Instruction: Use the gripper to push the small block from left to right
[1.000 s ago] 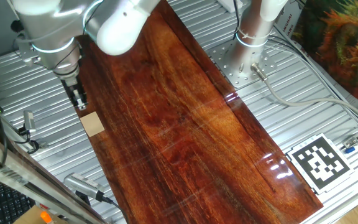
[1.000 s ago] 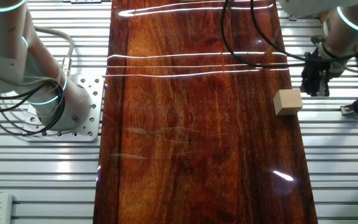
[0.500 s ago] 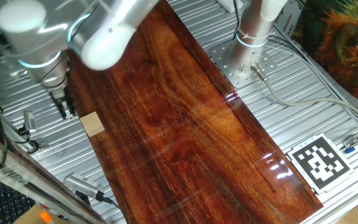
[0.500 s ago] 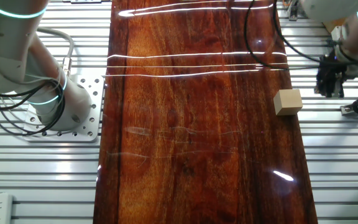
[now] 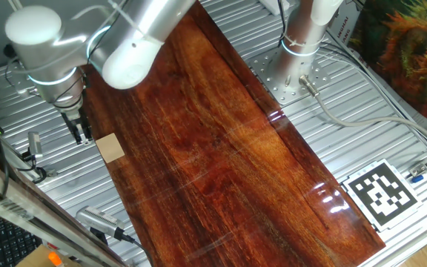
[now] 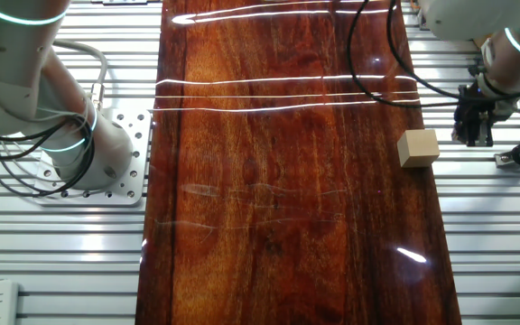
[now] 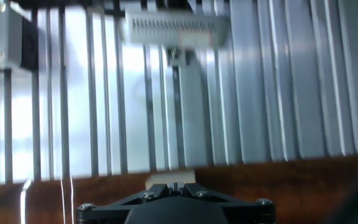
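The small block (image 5: 110,147) is a pale tan wooden cube at the left edge of the dark wooden board (image 5: 221,141). In the other fixed view the small block (image 6: 419,147) sits at the board's right edge. My gripper (image 5: 80,133) hangs just off the board over the ribbed metal table, a short way beside the block and apart from it. In the other fixed view the gripper (image 6: 472,135) is right of the block. In the hand view the black gripper (image 7: 176,186) has its fingers together, and the block (image 7: 169,178) shows as a pale strip just behind the tip.
A white upright post (image 5: 302,37) on a round base stands at the far side. A black-and-white marker (image 5: 380,191) lies at the right. Small metal fixtures (image 5: 33,144) (image 5: 98,220) sit near the gripper. My own arm's base (image 6: 70,135) stands across the board.
My gripper has moved off the board's edge onto the ribbed metal side, away from the block, then slightly lower. The block has not moved.
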`<control>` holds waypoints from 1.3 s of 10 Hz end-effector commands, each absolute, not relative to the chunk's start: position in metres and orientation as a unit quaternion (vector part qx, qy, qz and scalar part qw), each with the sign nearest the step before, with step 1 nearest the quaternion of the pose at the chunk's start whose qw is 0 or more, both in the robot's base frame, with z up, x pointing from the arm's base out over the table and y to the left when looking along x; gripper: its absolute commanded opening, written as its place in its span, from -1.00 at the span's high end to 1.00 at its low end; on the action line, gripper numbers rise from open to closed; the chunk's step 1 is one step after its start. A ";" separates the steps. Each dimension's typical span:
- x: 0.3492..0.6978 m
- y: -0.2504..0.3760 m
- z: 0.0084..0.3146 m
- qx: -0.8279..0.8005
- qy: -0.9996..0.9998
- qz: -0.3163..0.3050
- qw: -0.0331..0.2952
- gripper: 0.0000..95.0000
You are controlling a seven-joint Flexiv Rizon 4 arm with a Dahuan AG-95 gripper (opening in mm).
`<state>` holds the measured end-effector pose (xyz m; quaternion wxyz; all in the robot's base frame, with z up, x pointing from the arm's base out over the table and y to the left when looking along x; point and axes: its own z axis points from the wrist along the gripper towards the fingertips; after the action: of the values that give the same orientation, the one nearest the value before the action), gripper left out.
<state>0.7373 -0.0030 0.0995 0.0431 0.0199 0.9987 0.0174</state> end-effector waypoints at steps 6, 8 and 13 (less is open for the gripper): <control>0.743 -0.005 0.074 0.020 0.999 0.015 0.044 1.00; 0.743 -0.006 0.061 0.018 0.999 0.015 0.046 1.00; 0.746 -0.005 0.051 0.016 0.999 0.013 0.047 1.00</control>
<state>0.7466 -0.0036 0.0501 0.0479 0.0155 0.9987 0.0112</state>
